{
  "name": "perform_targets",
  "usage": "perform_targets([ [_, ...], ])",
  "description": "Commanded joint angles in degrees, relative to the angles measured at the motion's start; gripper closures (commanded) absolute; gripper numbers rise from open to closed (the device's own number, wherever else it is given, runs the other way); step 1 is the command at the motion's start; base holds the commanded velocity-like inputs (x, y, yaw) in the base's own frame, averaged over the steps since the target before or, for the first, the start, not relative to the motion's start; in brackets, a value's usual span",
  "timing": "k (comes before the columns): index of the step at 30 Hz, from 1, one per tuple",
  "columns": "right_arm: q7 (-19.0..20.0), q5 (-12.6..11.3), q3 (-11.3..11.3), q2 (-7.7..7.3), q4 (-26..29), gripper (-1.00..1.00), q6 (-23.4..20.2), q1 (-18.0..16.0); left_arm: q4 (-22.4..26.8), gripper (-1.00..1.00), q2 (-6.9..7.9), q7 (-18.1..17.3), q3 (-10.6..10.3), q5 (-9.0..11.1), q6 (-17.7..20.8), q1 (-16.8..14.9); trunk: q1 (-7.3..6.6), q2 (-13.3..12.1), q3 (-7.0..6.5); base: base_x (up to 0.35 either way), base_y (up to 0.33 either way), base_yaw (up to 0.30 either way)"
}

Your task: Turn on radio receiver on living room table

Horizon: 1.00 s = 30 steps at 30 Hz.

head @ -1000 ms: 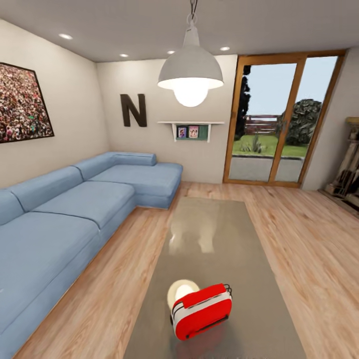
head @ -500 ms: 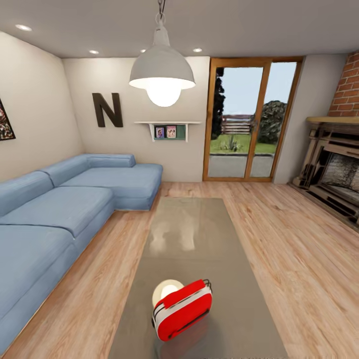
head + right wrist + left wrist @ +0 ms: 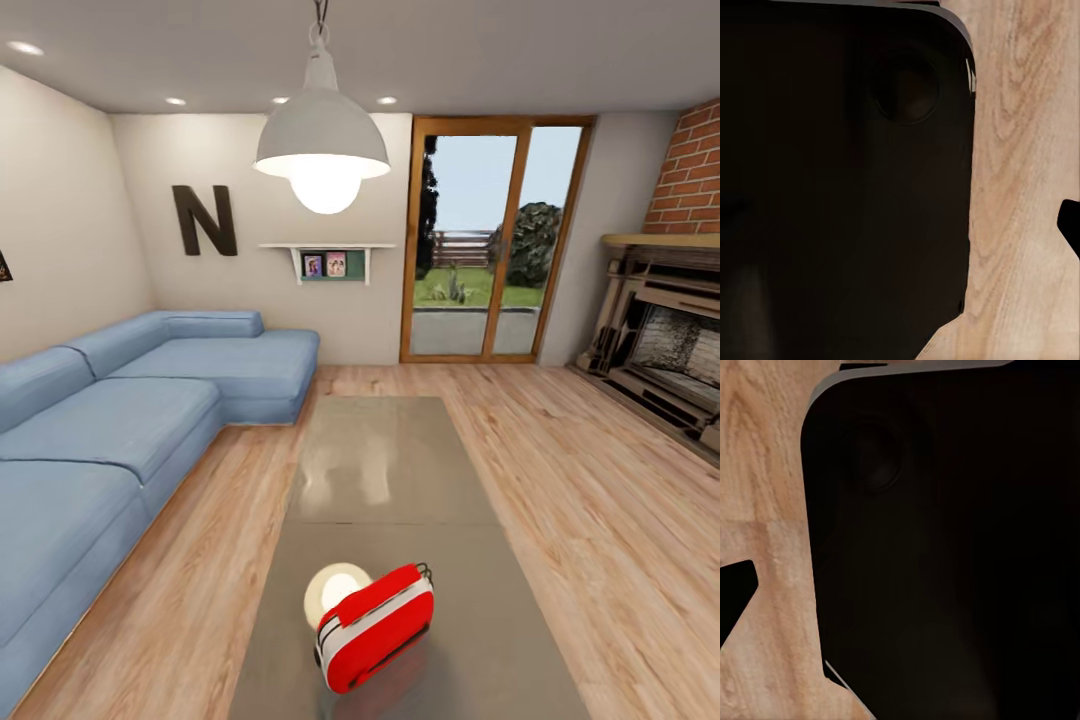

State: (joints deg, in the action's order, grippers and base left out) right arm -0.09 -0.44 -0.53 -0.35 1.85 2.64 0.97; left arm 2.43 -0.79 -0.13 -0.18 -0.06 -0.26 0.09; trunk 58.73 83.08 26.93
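Red radio receiver [image 3: 375, 628] tilted on table [image 3: 400, 470], nr front edge.

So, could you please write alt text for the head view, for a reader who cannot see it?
A red radio sits tilted at the near end of a long glossy table, beside a round white lamp reflection. A blue sofa runs along the left, a fireplace stands on the right, and a glass door is at the back.
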Motion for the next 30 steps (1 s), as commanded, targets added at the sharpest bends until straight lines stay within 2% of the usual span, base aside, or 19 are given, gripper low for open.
perform_targets([
  [1,0.0,0.0,0.0,0.0,0.0,-1.0,0.0,0.0,0.0,-1.0,0.0,0.01,0.0,0.02,0.0,0.0,0.0,0.0,0.0,0.021,0.319,-0.001],
  [7,0.0,0.0,0.0,-0.01,0.0,-1.0,0.0,0.0,0.02,-1.0,0.0,0.04,0.01,0.06,0.0,0.0,0.0,0.0,0.0,0.006,0.163,0.0],
  [30,0.0,0.0,0.0,-0.01,0.0,-1.0,0.01,0.0,0.55,-1.0,-0.24,0.51,0.04,0.2,0.01,0.0,0.0,0.0,0.0,0.0,0.005,0.0],
])
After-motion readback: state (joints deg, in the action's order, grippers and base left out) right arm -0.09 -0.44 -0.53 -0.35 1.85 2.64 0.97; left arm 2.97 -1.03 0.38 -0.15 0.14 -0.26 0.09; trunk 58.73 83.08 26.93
